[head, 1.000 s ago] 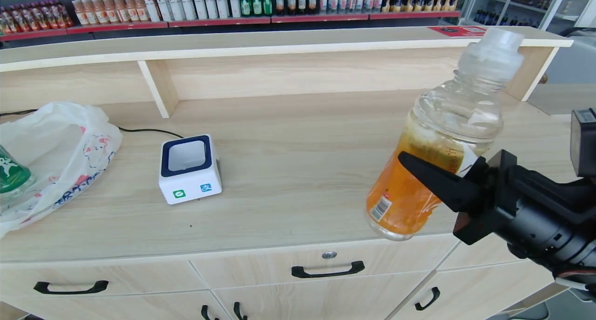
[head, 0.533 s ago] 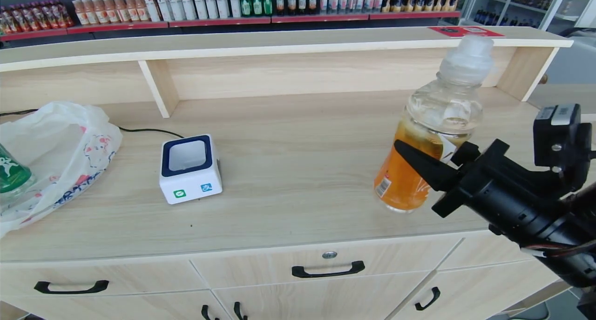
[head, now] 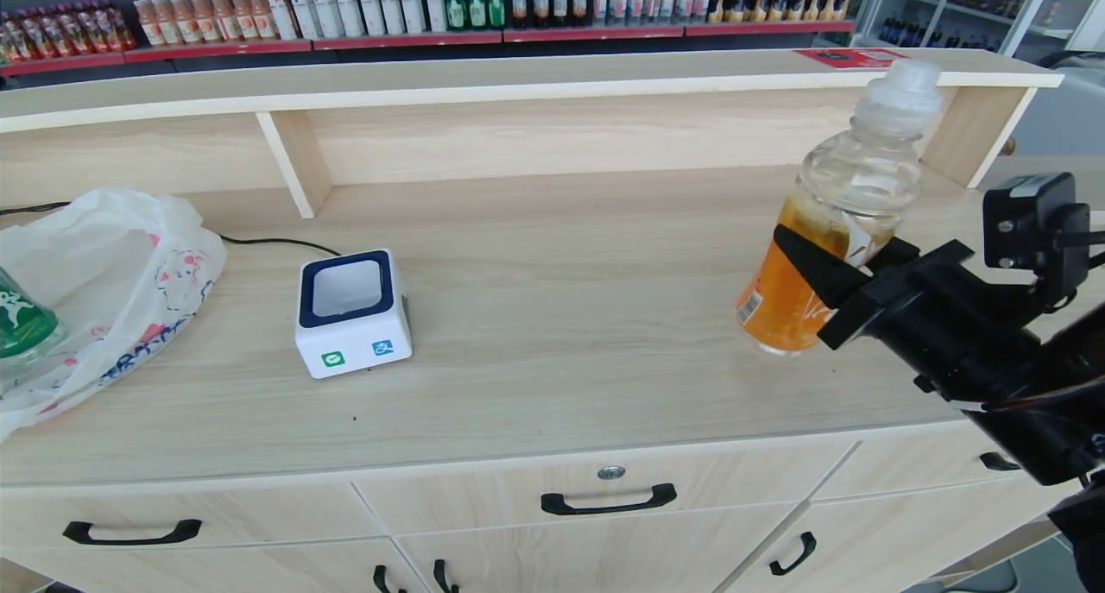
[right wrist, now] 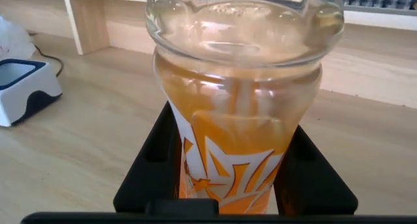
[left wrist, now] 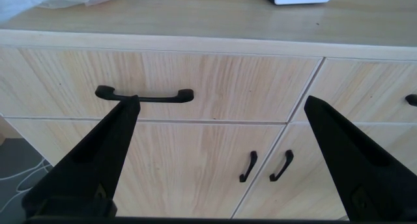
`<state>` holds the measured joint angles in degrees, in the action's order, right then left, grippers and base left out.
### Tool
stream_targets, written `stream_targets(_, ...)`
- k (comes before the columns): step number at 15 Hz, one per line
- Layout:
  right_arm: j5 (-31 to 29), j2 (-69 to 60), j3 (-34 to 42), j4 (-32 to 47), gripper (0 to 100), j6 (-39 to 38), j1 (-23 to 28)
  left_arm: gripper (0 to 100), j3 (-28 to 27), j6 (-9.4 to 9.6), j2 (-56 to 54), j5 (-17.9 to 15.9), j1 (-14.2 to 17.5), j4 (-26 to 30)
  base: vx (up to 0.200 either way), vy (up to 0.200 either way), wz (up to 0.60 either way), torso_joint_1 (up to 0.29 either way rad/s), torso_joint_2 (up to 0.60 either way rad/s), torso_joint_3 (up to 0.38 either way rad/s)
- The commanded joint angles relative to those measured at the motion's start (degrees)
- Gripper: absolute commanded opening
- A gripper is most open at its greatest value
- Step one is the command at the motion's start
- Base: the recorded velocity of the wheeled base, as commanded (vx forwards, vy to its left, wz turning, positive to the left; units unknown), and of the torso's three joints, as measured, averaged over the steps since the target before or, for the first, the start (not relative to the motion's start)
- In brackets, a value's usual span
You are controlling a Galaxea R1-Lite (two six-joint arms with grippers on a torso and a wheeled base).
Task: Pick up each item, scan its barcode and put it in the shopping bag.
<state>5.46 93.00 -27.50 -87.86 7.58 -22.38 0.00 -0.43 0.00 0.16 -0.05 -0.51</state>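
Observation:
My right gripper [head: 842,269] is shut on an orange drink bottle [head: 820,239] with a clear upper part and a pale cap, held tilted just above the counter's right side. The same bottle [right wrist: 238,113] sits between the black fingers [right wrist: 153,165] in the right wrist view. The white scanner box [head: 351,312] with a dark-rimmed window stands left of centre on the counter. A white plastic shopping bag [head: 104,291] lies at the far left with a green item [head: 22,321] inside. My left gripper [left wrist: 218,159] hangs open below the counter edge, facing the drawer fronts.
A black cable [head: 276,242] runs from the scanner towards the bag. A raised wooden shelf [head: 518,84] on uprights spans the back of the counter. Drawers with black handles [head: 609,500] lie below the front edge. Bare counter lies between scanner and bottle.
The right gripper has carried the bottle back and to the right, away from the camera and lower towards the counter. The bag, scanner and left gripper kept still.

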Motion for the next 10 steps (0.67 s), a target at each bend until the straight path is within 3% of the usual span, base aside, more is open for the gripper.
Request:
stream_targets(1,-1.24,0.69,-3.7,-0.12,0,-1.25,3.31,100,0.0,-0.19,0.09,0.02,0.05,-0.02,0.0,0.0,0.0,0.0,0.0,0.0)
stream_targets(6,-1.95,1.22,-6.78,-0.21,0,-3.28,7.53,100,0.0,-0.19,0.0,0.02,0.05,-0.02,0.0,0.0,0.0,0.0,0.0,0.0)
stream_targets(9,-2.03,1.74,-8.27,-0.12,0,-3.36,7.88,100,0.0,-0.19,0.0,0.02,0.05,-0.02,-0.2,0.0,0.0,0.012,0.01,0.002)
stream_targets(10,-2.03,1.83,-8.71,-0.12,0,-3.36,8.41,100,0.0,-0.1,0.0,0.02,0.05,-0.02,0.0,0.0,0.0,0.0,0.0,0.0)
